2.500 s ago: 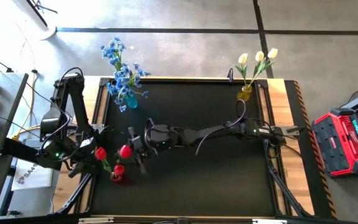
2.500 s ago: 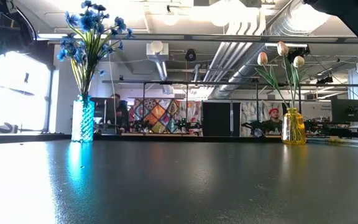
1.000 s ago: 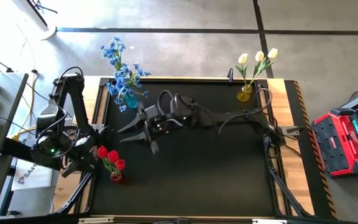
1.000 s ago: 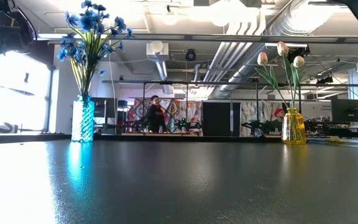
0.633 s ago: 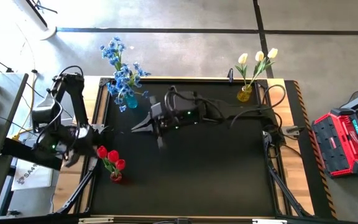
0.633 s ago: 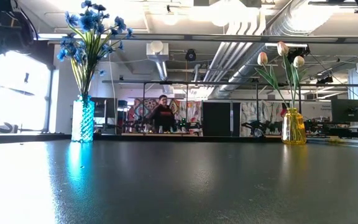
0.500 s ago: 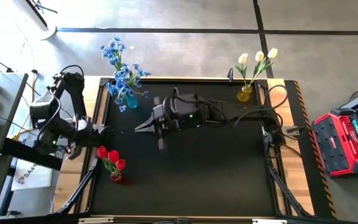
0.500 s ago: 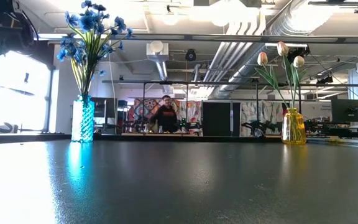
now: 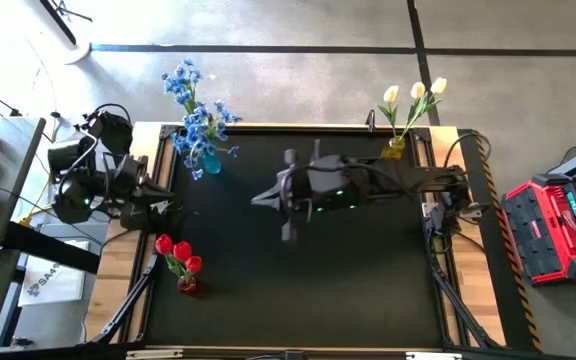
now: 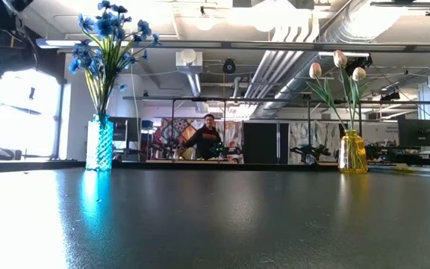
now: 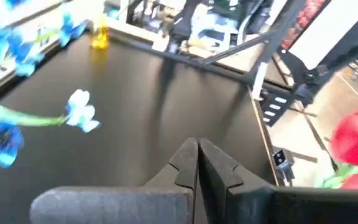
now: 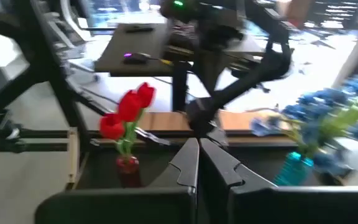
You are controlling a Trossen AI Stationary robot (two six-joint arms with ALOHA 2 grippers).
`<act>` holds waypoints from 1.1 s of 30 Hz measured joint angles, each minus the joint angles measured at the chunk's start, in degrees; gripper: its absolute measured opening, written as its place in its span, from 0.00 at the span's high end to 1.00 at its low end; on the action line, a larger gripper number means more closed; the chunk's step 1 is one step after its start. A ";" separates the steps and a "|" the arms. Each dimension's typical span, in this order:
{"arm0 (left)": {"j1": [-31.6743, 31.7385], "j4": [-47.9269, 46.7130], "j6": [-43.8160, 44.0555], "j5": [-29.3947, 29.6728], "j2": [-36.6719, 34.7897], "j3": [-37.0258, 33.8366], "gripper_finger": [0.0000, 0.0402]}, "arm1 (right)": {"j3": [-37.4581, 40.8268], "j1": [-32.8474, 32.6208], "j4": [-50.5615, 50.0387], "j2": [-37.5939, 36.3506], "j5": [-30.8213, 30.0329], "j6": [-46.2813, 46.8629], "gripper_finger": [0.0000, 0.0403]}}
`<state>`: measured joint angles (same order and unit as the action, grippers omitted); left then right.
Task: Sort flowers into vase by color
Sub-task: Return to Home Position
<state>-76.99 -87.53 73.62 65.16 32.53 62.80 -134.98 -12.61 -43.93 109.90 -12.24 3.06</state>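
Observation:
Red tulips (image 9: 176,254) stand in a small red vase (image 9: 186,285) at the table's near left. Blue sprays (image 9: 196,118) stand in a blue vase (image 9: 209,160) at the far left, cream tulips (image 9: 413,97) in a yellow vase (image 9: 395,150) at the far right. My left gripper (image 9: 163,211) is shut and holds nothing at the table's left edge, between the blue and red vases. My right gripper (image 9: 258,200) is shut and holds nothing above the table's middle, its fingers pointing toward the left edge.
Wooden table borders and the arms' frames run along both sides. A red and black case (image 9: 553,225) sits off the table to the right. A person (image 10: 209,140) moves in the room beyond the far edge. Bare black tabletop (image 9: 308,290) lies between the vases.
Both grippers have shut with nothing between their fingers. My right gripper has drawn back toward the table's right edge, away from the red tulips. My left arm has pulled back toward the table's far-left corner. The flowers have stayed in their vases.

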 joint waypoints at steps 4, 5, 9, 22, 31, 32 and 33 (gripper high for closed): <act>0.95 10.09 -13.37 0.82 0.08 0.33 1.00 | -0.02 -0.74 -4.63 -2.86 -4.78 1.78 1.00; 1.16 13.09 -17.00 1.38 0.09 0.33 1.00 | -0.02 -1.04 -5.88 -3.37 -5.66 2.20 1.00; 2.54 25.69 -32.07 3.43 0.47 0.33 1.00 | -0.02 -2.44 -8.49 -4.57 -6.21 1.65 1.00; 14.87 59.89 -68.10 -7.46 7.54 0.31 1.00 | -0.02 -9.93 -12.46 -8.16 -18.05 3.47 1.00; 30.31 73.90 -76.75 -28.42 14.35 0.29 1.00 | 4.20 -15.71 -14.64 -8.39 -29.80 10.83 1.00; 31.79 74.52 -77.26 -30.25 15.04 0.29 1.00 | 5.43 -15.98 -14.18 -8.42 -29.84 12.28 1.00; 33.23 74.87 -77.73 -31.76 15.57 0.27 1.00 | 6.73 -16.27 -13.59 -8.43 -30.07 13.49 1.00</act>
<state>-43.76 -12.65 -4.12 33.40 48.10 63.07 -128.24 -28.88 -57.53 101.47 -42.31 16.55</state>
